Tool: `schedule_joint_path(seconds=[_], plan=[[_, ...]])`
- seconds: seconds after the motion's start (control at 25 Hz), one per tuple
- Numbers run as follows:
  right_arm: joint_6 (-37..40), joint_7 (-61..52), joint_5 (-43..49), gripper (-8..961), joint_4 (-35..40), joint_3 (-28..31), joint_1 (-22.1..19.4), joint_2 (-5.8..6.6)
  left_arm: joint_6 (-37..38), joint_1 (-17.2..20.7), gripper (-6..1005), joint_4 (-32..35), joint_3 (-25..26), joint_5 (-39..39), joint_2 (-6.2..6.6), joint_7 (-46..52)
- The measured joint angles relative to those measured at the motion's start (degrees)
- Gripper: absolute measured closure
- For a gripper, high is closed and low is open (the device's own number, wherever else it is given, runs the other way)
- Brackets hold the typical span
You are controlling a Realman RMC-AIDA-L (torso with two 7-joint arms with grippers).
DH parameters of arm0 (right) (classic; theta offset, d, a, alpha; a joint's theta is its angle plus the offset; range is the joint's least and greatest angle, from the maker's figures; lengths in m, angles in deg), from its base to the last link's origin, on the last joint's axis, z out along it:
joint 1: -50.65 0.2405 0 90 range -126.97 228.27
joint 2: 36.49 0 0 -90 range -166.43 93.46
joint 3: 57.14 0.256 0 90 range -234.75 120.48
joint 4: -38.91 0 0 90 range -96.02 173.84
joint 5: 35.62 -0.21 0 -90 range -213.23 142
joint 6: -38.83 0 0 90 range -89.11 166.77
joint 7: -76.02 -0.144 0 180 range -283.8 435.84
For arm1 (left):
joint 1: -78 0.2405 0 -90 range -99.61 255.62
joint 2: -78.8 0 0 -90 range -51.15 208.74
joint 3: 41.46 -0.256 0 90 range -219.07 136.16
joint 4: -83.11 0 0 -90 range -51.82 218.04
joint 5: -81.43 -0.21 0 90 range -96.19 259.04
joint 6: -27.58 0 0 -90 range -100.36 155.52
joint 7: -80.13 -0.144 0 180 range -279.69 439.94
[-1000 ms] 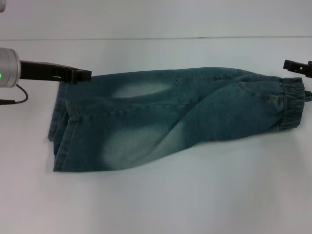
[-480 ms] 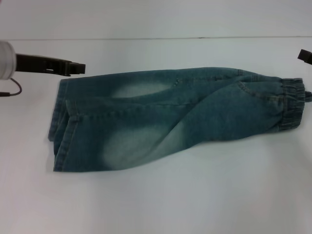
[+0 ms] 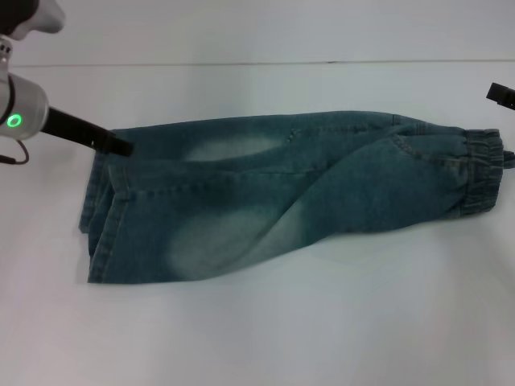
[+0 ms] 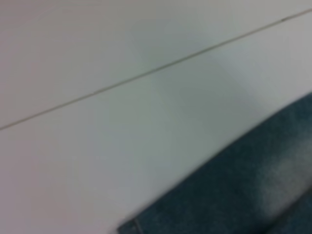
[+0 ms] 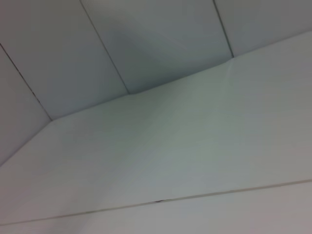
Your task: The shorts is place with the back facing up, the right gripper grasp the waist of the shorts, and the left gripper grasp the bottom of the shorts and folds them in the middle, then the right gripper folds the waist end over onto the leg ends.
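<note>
Shorts point(image 3: 282, 193) lying flat on white desk point(image 3: 257, 338), already doubled lengthwise, long axis running 9 to 3 o'clock across the head view. Leg ends point(image 3: 100, 217) stacked at 9 o'clock side, waist point(image 3: 481, 173) w/ ruched elastic band at 3 o'clock side. Placed like that, prob. so each end sits by its own arm: hems toward the left arm, band toward the right. Pale faded patches facing up; pocket stitching visible near the waist, printed figure not visible here.

Left gripper point(image 3: 119, 147) at approx. 10 o'clock, tip touching or just over the far hem corner; fingers partly open, nothing clamped between them as far as can be seen. Left wrist view shows only denim edge and bare desk.

Right gripper point(image 3: 500, 94) barely in frame at 2 o'clock, apart from the waist, above it; can't tell fingers' state. Right wrist view shows desk and wall only.

Judging by layout: mid fold done, waist-over-hems fold not yet done.

No containers in view, nothing held in anything.
</note>
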Motion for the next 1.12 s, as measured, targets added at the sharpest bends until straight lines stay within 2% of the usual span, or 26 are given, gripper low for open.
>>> schedule_joint_path(seconds=[0.36, 0.6, 1.12], plan=[[0.1, 0.1, 0.0, 70, 0.1, 0.0, 0.3, 0.0, 2.2, 0.7, 376, -0.8, 0.6, -0.2, 1.44, -0.1], [0.2, 0.1, 0.0, 71, 0.1, -0.1, 0.8, 0.01, 4.0, 0.4, 374, -1.0, 0.1, -0.2, 1.88, -0.5], [0.1, 0.1, 0.0, 72, 0.1, -0.3, 1.2, 0.07, 3.6, -0.9, 375, -3.7, -1.7, -0.3, 1.4, -0.7]])
